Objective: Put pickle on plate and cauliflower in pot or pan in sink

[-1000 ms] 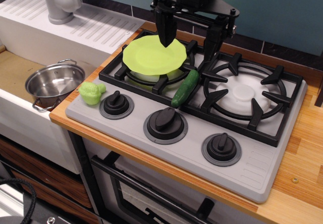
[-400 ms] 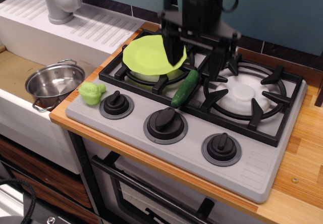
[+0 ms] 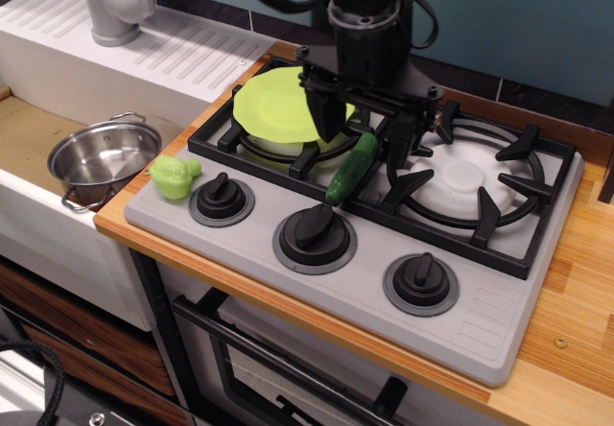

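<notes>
Open end effector [image 3: 363, 129] straddles pickle [image 3: 351, 168] beside plate [image 3: 278, 106].

arm vertical, wrist down
gripper [image 3: 363, 136] pointing straight down, black fingers [image 3: 326, 117] spread wide apart, pickle betw them

The wooden counter [image 3: 576, 282] carries a grey stove [image 3: 365, 253]. Under the gripper [image 3: 363, 130], the pickle [image 3: 352, 167] lies on the black grate [image 3: 288, 148]; the plate [image 3: 280, 105] sits just left of it. The cauliflower [image 3: 174, 176] rests well left, at the stove's corner beside a knob [image 3: 221, 197].
</notes>
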Available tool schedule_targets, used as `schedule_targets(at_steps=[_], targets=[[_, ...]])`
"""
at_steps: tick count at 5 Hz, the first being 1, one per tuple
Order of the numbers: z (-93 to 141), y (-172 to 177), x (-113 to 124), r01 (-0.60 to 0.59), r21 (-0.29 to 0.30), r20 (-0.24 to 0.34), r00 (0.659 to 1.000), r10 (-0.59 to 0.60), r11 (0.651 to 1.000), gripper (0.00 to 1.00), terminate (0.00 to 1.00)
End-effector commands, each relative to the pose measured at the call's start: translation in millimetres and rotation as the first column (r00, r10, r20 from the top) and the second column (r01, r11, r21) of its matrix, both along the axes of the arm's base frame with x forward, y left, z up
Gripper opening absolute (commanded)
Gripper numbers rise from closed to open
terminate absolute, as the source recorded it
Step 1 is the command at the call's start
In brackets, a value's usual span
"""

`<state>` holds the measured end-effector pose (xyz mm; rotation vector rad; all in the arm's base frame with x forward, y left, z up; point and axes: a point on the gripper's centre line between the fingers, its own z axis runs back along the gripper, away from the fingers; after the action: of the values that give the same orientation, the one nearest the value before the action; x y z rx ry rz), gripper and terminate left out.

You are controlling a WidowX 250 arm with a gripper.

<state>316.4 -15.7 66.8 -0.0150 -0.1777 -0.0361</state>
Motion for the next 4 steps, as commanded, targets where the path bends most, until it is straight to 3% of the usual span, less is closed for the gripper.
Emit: schedule_targets(at_steps=[1,4], targets=[[5.3,13.9,3.5,0.020,0.013,0.056,0.998,-0.020,1.000,1.00,0.00],[-17.8,6.6,-4.2,-0.022,0.000,0.084,0.996,0.022,1.000,1.00,0.00]])
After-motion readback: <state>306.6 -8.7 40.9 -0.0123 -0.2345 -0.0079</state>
